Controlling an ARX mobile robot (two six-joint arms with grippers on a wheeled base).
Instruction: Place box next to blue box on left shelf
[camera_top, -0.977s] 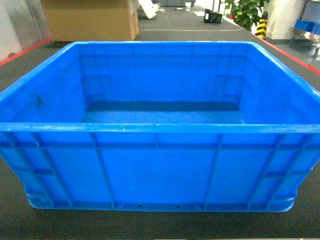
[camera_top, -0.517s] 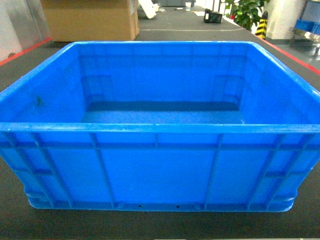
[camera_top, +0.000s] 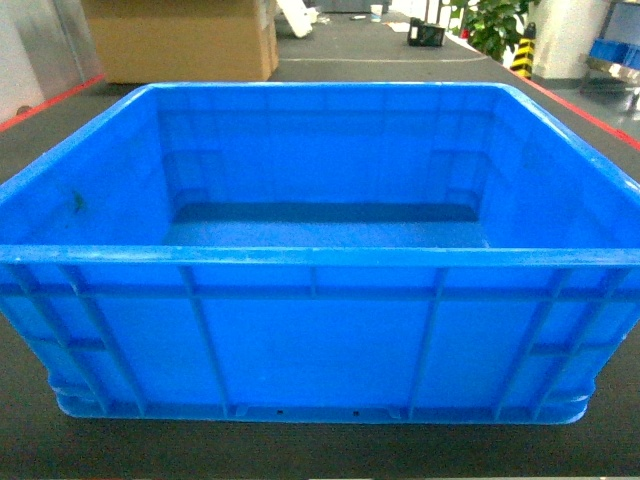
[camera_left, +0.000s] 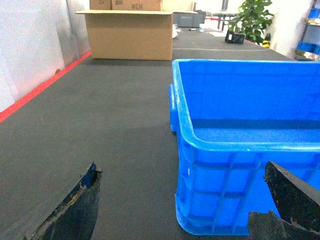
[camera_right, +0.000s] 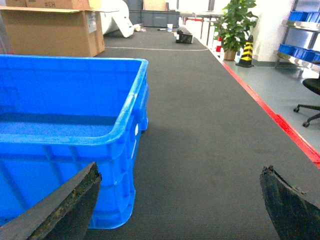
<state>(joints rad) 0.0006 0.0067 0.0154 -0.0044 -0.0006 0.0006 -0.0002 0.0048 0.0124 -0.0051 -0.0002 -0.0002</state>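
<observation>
The box (camera_top: 320, 330) is a large open blue crate with ribbed sides, standing empty on dark ribbed matting right in front of me. A small dark speck (camera_top: 77, 203) marks its left inner wall. My left gripper (camera_left: 181, 175) is open, its dark fingers (camera_left: 80, 205) straddling the box's near left corner (camera_left: 200, 200) without touching it. My right gripper (camera_right: 180, 172) is open too; its left finger (camera_right: 65, 205) stands before the box's near right corner (camera_right: 120, 175). Neither gripper shows in the head view. The left shelf and the other blue box are out of view.
A big cardboard carton (camera_top: 180, 40) stands behind the box at the far left. Red floor lines (camera_left: 35, 92) (camera_right: 280, 125) edge the matting. Far right are a potted plant (camera_right: 235, 25), a striped cone (camera_right: 245, 50), a rack with blue bins (camera_right: 300, 50) and an office chair (camera_right: 310, 100).
</observation>
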